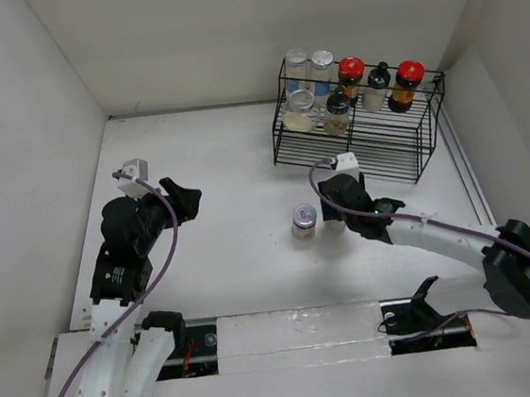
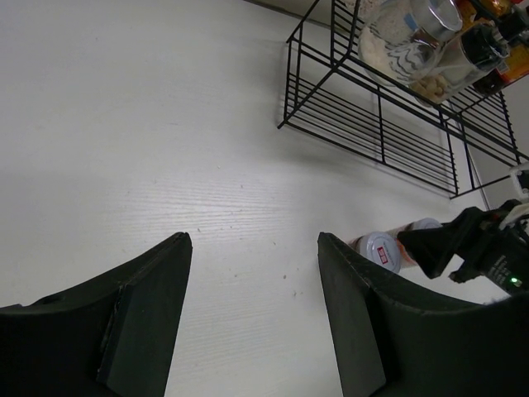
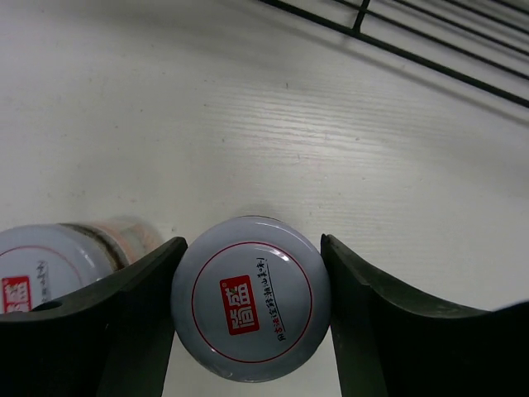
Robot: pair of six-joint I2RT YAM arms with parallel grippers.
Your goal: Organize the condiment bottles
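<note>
White table (image 1: 224,165) with a fine wood-grain finish, seen from above and enclosed on three sides by plain white panels: left wall (image 1: 22,139), back wall (image 1: 257,29) and right wall (image 1: 516,58). A black wire rack (image 1: 359,141) with stepped tiers stands on the table near the back right corner, close to the back wall. A narrow pale rail (image 1: 473,186) runs along the table's right edge. A white strip (image 1: 297,326) spans the near edge. Lighting is even and diffuse; shadows are soft.
</note>
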